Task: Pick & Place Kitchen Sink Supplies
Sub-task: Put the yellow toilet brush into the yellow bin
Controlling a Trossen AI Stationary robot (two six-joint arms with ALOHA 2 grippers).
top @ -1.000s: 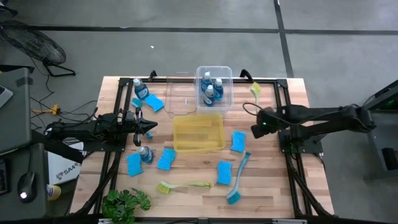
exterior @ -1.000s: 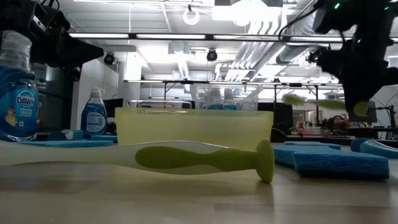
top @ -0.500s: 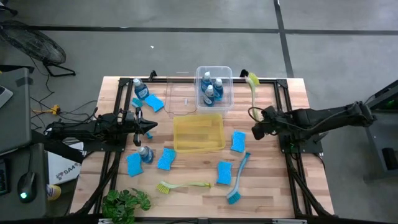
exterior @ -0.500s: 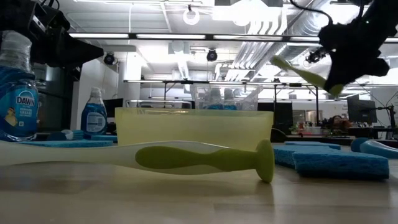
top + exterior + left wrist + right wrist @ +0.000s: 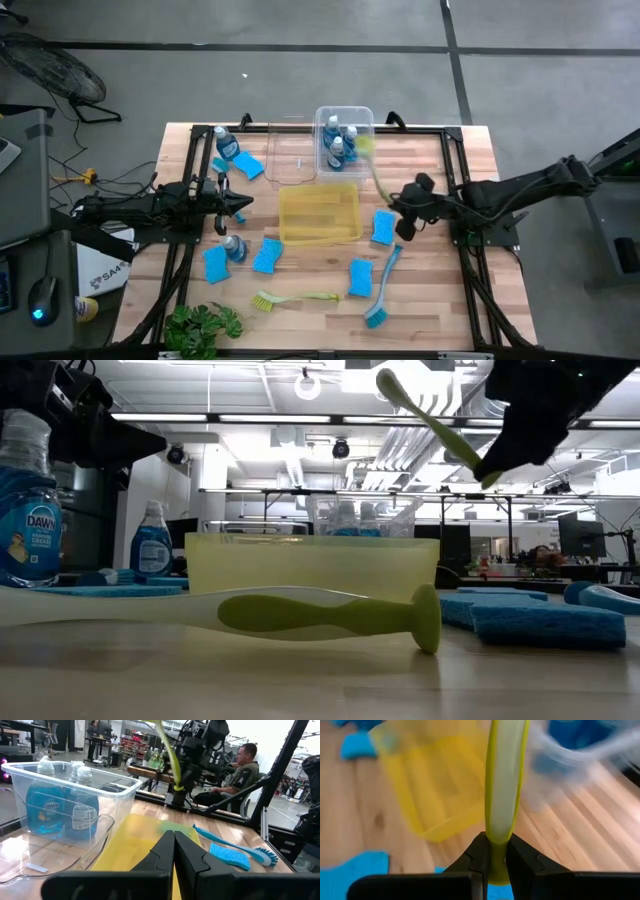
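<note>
Yellow-green brush (image 5: 376, 172) is held up in the air by the right gripper (image 5: 404, 205), right of the middle of the high view. The jaws are shut tight on its handle, and the brush is tilted up by the right edge of the clear bin (image 5: 318, 212). The left gripper (image 5: 240, 204) is kept at the left of the table (image 5: 430, 300) with its jaws shut and nothing held. Three bottles (image 5: 337, 143) are seen in the clear bin (image 5: 345, 112) at the top middle. More bottles, blue sponges (image 5: 383, 227) and three more brushes (image 5: 383, 287) are spread on the table. A plant (image 5: 203, 327) is seen at the lower left. A seated person (image 5: 240, 772) is seen in the room behind.
</note>
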